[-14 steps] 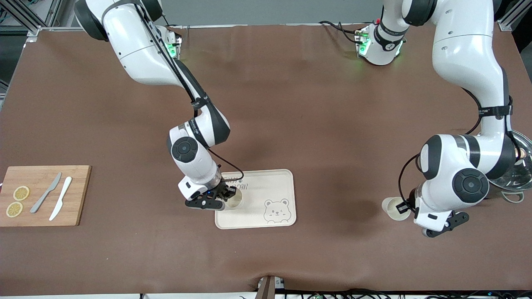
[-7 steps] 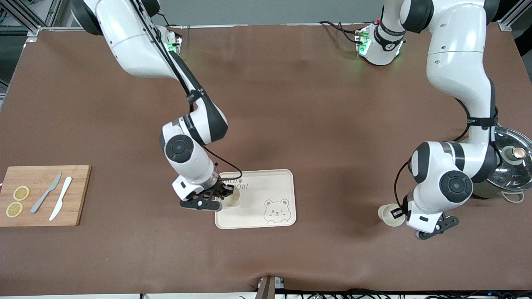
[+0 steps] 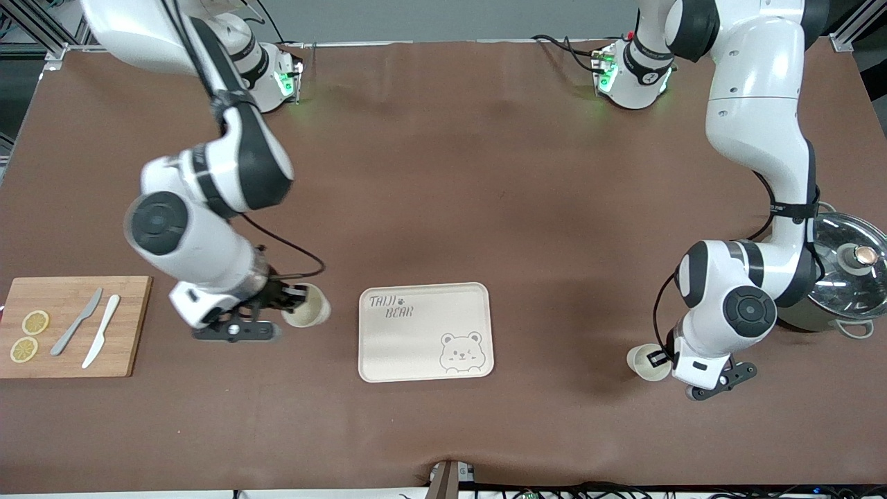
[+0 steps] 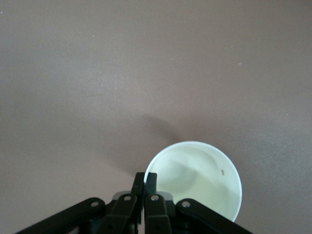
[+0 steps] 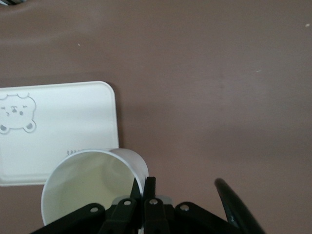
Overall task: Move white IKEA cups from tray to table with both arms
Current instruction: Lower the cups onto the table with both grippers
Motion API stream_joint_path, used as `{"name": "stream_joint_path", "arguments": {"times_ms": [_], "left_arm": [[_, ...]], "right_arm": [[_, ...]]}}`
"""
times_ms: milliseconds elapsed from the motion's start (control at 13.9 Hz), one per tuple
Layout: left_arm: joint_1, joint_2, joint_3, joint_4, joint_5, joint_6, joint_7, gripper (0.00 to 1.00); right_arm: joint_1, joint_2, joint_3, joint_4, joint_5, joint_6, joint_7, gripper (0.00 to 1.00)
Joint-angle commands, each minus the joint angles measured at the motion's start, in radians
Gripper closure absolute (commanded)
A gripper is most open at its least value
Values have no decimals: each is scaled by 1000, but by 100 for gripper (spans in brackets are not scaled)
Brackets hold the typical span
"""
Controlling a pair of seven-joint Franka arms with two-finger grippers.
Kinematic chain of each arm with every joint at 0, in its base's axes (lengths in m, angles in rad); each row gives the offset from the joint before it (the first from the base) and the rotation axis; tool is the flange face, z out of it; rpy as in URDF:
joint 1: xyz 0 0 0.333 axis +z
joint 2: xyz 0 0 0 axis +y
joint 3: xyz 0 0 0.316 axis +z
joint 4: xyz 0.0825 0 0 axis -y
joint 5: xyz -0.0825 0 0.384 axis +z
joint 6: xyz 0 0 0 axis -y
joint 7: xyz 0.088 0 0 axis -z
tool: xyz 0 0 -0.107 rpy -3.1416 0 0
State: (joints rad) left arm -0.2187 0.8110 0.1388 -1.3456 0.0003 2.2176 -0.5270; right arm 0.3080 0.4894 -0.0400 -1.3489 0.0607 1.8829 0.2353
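My right gripper (image 3: 294,303) is shut on the rim of one white cup (image 3: 308,314) and holds it over the bare table between the cutting board and the bear tray (image 3: 424,346). In the right wrist view the fingers pinch the cup wall (image 5: 92,187), and the tray (image 5: 58,131) holds nothing. My left gripper (image 3: 659,357) is shut on the rim of the second white cup (image 3: 641,363), low over the table toward the left arm's end, apart from the tray. The left wrist view shows that cup (image 4: 200,178) upright and empty.
A wooden cutting board (image 3: 132,326) at the right arm's end carries two lemon slices (image 3: 29,335), a grey knife (image 3: 76,331) and a white knife (image 3: 101,339). A steel pot with a glass lid (image 3: 849,274) stands at the left arm's end, beside the left arm.
My right gripper has lifted its cup off the tray and carried it toward the cutting board. My left gripper has shifted its cup slightly toward the tray.
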Motion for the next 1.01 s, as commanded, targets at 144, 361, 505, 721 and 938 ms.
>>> {"name": "stream_joint_path", "arguments": {"times_ms": [144,361,505,721,938], "left_arm": [[6,-10,-2,-15,3,14,12,34],[10,-21,-2,-14,3,10,13,17],[12,-33,-2,-13,4,1,13,9],[12,-62,-1,-10,9,-25,48,0],[15,-125,-1,-9,13,-88,77,0]], "right_arm": [[-197,-66,20,-39,19,-74,-317,100],[-295,-52,19,-39,39,-70,-462,100],[-320,-43,17,-41,41,-61,-473,100],[-352,-5,17,-41,41,-39,-467,100],[-366,41,17,-53,50,7,-467,100]]}}
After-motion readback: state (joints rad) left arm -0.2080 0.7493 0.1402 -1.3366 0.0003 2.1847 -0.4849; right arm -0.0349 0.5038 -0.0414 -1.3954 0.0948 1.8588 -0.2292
